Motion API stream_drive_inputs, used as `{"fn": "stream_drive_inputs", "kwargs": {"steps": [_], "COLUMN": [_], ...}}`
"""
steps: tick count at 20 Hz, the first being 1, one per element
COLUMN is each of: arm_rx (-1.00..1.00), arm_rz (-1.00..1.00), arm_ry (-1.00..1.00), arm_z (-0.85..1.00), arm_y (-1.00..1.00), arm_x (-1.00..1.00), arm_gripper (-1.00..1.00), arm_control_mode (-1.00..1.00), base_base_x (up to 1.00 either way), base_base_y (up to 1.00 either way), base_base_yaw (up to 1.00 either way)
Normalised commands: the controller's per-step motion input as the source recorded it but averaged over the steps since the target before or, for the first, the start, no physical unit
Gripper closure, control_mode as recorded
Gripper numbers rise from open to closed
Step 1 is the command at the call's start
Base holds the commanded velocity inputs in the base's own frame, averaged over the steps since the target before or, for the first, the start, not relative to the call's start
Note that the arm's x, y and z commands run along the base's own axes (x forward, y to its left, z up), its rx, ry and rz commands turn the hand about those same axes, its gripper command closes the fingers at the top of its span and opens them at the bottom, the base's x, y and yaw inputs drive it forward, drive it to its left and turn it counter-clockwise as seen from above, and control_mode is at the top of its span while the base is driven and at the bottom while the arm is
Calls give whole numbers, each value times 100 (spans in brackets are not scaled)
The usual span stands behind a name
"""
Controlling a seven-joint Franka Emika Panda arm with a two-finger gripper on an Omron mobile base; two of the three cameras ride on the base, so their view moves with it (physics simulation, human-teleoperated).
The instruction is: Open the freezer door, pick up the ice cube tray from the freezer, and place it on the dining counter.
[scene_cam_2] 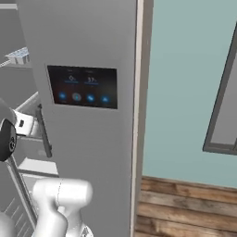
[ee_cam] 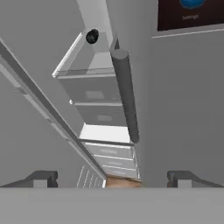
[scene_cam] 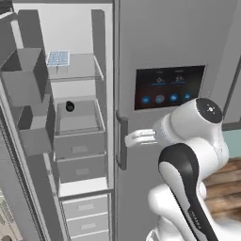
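Observation:
The freezer [scene_cam: 77,117] stands open, and its door [scene_cam: 21,108] is swung out to the left, showing gray door bins. The pale blue-white ice cube tray [scene_cam: 58,58] lies on the upper shelf, also seen as the tray [scene_cam_2: 18,54] at the far left. My gripper [scene_cam: 128,138] hovers right of the freezer opening, beside the vertical handle [scene_cam: 122,141] of the touchscreen door, well below the tray. In the hand view my gripper [ee_cam: 111,179] is open with nothing between its fingers, and that handle [ee_cam: 125,94] runs just ahead of it.
A small black round object [scene_cam: 69,106] sits in the clear bin under the tray's shelf, with pale drawers [scene_cam: 80,157] below. The gray door with the dark touchscreen [scene_cam: 169,87] is shut on the right. A teal wall [scene_cam_2: 190,88] lies beyond it.

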Motion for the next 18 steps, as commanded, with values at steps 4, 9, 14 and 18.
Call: {"fn": "stream_drive_inputs", "kwargs": {"steps": [4, 9, 14, 18], "arm_rx": [0, 0, 0, 4], "arm_rz": [0, 0, 0, 0], "arm_ry": [0, 0, 0, 0], "arm_z": [0, 0, 0, 4], "arm_y": [0, 0, 0, -4], "arm_x": [0, 0, 0, 8], "arm_gripper": [-100, -100, -100, -100], "arm_control_mode": [100, 100, 100, -100], "base_base_x": [-4, 16, 43, 37], "base_base_y": [76, 49, 1, -16], "base_base_yaw": [0, 0, 0, 0]}}
